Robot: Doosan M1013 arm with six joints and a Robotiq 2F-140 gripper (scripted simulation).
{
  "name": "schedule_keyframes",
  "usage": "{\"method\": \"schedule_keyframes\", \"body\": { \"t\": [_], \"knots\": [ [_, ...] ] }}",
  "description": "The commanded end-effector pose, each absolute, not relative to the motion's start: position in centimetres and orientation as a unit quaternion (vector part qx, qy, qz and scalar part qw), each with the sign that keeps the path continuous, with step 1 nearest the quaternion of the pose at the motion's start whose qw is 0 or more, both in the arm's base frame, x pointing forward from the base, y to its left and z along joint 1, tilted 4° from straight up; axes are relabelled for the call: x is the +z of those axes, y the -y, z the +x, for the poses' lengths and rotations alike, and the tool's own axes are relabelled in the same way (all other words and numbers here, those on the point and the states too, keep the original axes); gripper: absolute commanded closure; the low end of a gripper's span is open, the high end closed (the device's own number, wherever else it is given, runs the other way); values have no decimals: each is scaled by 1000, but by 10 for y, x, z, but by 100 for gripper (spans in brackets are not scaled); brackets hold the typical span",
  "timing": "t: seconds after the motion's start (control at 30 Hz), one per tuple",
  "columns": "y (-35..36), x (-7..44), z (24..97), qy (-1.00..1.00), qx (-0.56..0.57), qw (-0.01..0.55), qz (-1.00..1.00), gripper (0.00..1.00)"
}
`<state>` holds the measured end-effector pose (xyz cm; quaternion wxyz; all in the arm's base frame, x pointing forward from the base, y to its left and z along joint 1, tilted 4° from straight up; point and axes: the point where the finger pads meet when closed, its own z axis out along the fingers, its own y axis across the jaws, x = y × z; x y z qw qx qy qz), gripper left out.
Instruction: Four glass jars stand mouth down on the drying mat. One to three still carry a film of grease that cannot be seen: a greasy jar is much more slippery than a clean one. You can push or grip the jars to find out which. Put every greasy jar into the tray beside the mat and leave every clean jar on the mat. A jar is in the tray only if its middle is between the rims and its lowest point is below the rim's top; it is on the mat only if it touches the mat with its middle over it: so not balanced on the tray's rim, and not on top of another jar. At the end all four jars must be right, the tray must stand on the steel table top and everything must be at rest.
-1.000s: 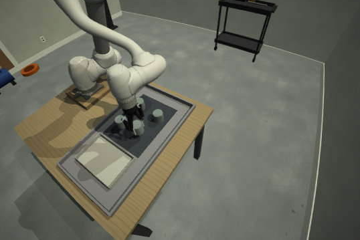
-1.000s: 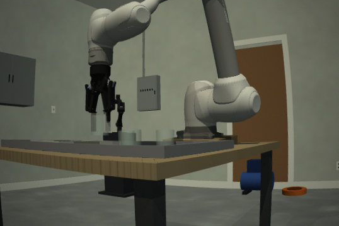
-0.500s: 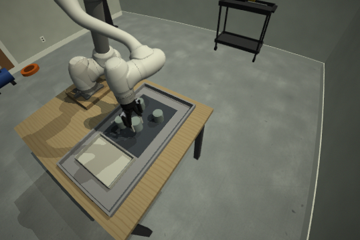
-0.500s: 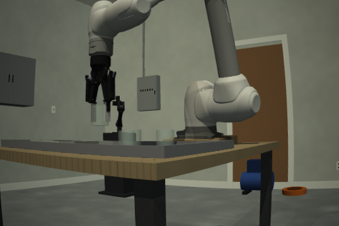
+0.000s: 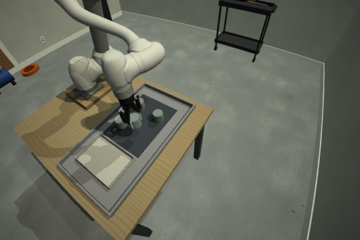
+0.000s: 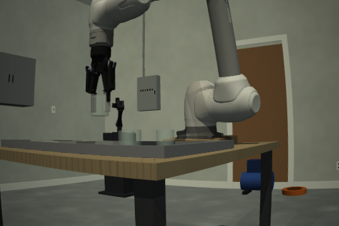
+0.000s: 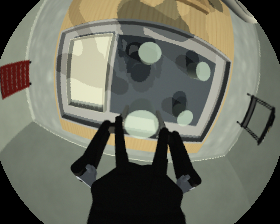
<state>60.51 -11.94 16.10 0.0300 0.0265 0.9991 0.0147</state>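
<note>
Grey-green walls, brown door [image 6: 261, 113]
</note>
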Motion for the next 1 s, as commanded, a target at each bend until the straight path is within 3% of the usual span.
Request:
{"method": "schedule_keyframes", "body": {
  "t": [0.0, 0.97],
  "knots": [
    [120, 168, 605, -999, 15, 30, 26, 100],
    [194, 167, 579, -999, 15, 30, 26, 100]
  ]
}}
